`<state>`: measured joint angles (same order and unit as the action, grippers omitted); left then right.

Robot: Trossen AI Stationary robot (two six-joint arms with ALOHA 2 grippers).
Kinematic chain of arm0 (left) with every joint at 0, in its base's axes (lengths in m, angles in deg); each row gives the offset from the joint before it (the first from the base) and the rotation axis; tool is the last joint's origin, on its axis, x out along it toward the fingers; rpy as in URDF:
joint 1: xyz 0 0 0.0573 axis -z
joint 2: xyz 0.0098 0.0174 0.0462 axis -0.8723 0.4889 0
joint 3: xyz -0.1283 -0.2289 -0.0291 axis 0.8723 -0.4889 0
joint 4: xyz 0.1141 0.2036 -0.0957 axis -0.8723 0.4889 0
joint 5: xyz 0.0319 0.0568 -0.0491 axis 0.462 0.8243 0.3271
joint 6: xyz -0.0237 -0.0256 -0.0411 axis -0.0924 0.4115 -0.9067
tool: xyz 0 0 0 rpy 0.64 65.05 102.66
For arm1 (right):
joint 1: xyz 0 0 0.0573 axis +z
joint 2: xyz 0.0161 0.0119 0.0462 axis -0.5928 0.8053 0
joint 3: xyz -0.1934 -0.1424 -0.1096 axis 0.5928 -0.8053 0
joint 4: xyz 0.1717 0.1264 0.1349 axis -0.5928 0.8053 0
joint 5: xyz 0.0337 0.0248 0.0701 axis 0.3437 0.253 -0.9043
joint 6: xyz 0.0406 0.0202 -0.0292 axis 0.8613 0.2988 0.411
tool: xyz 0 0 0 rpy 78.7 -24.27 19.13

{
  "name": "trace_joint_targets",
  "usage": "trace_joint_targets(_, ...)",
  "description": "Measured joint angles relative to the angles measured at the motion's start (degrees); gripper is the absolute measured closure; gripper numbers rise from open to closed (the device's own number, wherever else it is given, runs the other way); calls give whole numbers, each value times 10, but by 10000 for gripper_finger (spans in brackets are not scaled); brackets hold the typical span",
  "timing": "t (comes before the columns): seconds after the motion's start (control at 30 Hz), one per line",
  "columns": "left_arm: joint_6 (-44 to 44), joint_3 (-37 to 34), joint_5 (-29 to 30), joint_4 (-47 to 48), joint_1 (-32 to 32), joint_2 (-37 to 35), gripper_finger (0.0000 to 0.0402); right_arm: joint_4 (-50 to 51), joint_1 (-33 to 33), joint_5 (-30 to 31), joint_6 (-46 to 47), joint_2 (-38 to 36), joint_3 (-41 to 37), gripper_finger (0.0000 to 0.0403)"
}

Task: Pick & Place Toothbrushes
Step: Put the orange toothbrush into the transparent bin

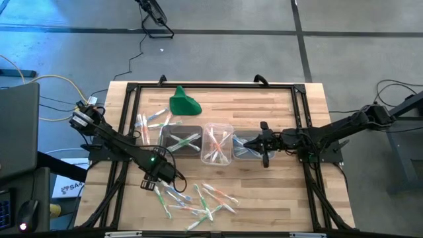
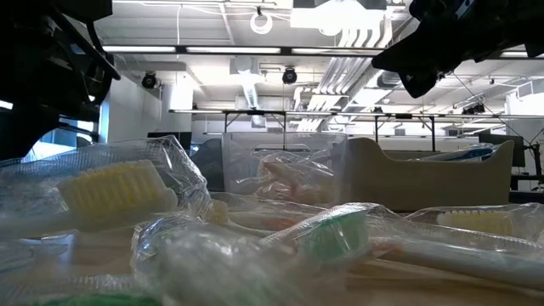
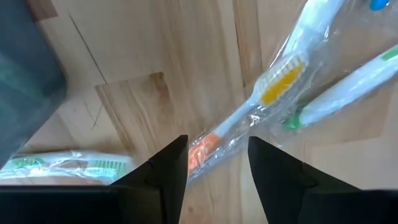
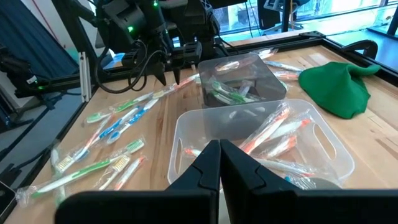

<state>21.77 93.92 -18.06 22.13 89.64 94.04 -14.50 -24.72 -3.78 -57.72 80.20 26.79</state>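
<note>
Many wrapped toothbrushes (image 1: 198, 198) lie loose on the wooden table near its front edge, and more (image 1: 151, 122) lie at the left of three tubs. The tubs hold green (image 1: 184, 139), orange (image 1: 217, 142) and blue (image 1: 246, 147) toothbrushes. My left gripper (image 3: 217, 168) points down, open, low over the front pile. Its fingers stand on either side of a white and orange toothbrush (image 3: 249, 118) that lies flat on the table in its clear wrapper. My right gripper (image 4: 219, 158) hangs shut above the blue tub, holding nothing.
A green cloth lump (image 1: 184, 102) lies at the far side of the table behind the tubs. A black frame (image 1: 211, 86) runs around the table. Bare wood (image 1: 277, 192) lies at the front right.
</note>
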Motion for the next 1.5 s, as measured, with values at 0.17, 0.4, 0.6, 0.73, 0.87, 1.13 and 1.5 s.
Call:
trace_joint_targets(0.17,0,0,0,-1,0,0,241,0,0,0,0,0,0,401)
trace_joint_targets(0.4,0,0,0,0,0,0,241,0,0,0,0,0,0,401)
trace_joint_targets(0.6,0,0,0,-3,0,0,241,0,0,0,0,0,0,401)
trace_joint_targets(0.73,0,0,0,-5,0,0,241,0,0,0,0,0,0,401)
trace_joint_targets(0.87,0,0,0,-4,0,7,241,0,0,0,0,0,0,401)
trace_joint_targets(1.13,19,0,-19,-10,0,55,241,0,0,0,0,0,0,401)
trace_joint_targets(1.5,1,2,-10,-11,0,73,241,0,0,0,0,0,0,401)
